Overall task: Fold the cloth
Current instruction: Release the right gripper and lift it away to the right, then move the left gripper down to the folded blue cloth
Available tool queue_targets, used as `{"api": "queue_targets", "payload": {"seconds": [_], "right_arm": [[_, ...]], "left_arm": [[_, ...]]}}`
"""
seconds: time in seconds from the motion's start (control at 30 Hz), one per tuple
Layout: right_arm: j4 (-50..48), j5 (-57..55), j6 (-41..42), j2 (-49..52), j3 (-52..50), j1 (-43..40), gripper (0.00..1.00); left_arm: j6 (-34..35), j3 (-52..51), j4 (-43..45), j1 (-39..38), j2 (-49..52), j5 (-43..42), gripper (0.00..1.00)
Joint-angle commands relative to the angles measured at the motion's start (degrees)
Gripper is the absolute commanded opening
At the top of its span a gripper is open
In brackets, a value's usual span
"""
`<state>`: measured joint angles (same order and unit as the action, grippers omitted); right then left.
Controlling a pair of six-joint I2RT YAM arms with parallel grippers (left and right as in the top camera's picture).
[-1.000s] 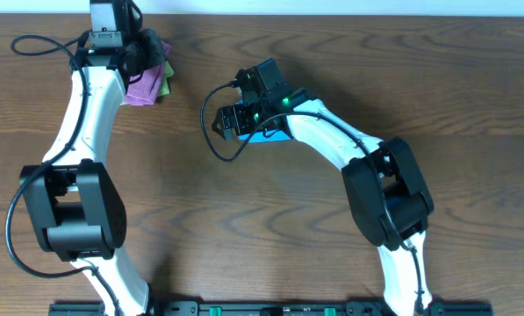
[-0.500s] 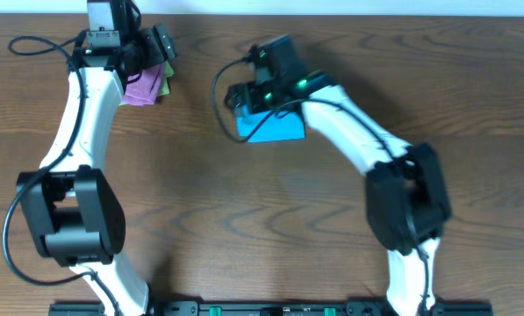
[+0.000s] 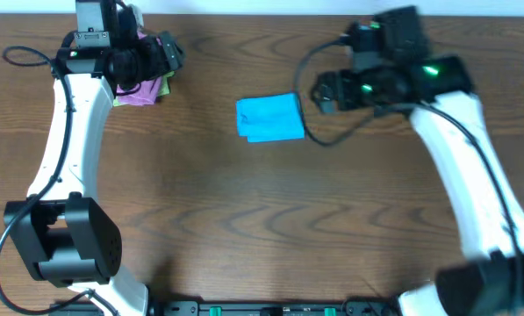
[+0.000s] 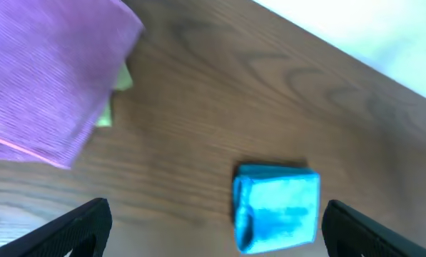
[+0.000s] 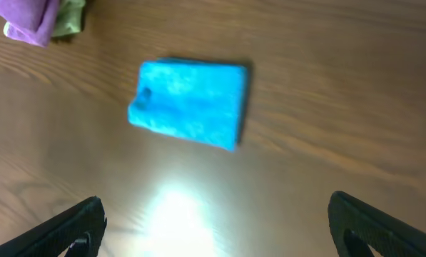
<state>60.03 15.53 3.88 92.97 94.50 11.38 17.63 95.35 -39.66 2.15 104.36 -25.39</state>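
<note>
— So, where is your right gripper [image 5: 214,227] now?
— Off the cloth [image 3: 270,118] and well to its right, fingers spread on nothing; 1 second ago it sat right over it.
— And the cloth?
— Folded small, alone on the table [image 3: 244,211]. Your left gripper [image 4: 216,223] gapes too, near the purple cloth [image 3: 137,90] — you aren't finished yet.

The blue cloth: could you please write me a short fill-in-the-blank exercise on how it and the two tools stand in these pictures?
1. The blue cloth lies folded into a compact ___ on the table.
2. The left tool and the right tool are both ___, holding nothing.
3. The cloth lying on top of the light green cloth is ___ in colour.
Missing words: rectangle; open; purple.
</note>
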Motion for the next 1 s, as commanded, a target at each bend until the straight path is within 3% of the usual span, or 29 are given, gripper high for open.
{"api": "queue_targets", "payload": {"seconds": [0.0,0.33,0.53,0.67,0.97], "right_arm": [[0.09,-0.57,-3.13,-8.2,-7.69,-2.91,0.99],[-2.08,-0.24,-3.06,-44.63,-40.02,-11.91,0.99],[-0.39,2.67,7.63,-67.04,-49.86,-14.21,0.99],[-0.94,2.56,14.43,-74.07,-50.4,-14.19,0.99],[-0.72,2.73,14.8,-75.78,-50.4,-14.19,0.99]], "left_arm": [[2.4,-1.22,-0.5,-0.96,-0.5,-4.66,0.95],[7.17,-7.69,-0.33,-8.39,-0.5,-5.51,0.95],[12.09,-17.38,4.26,-12.02,-0.5,-5.9,0.95],[15.23,-22.05,10.23,-13.0,-0.5,-8.09,0.95],[26.8,-33.4,30.36,-16.39,-0.42,-8.52,0.96]]}}
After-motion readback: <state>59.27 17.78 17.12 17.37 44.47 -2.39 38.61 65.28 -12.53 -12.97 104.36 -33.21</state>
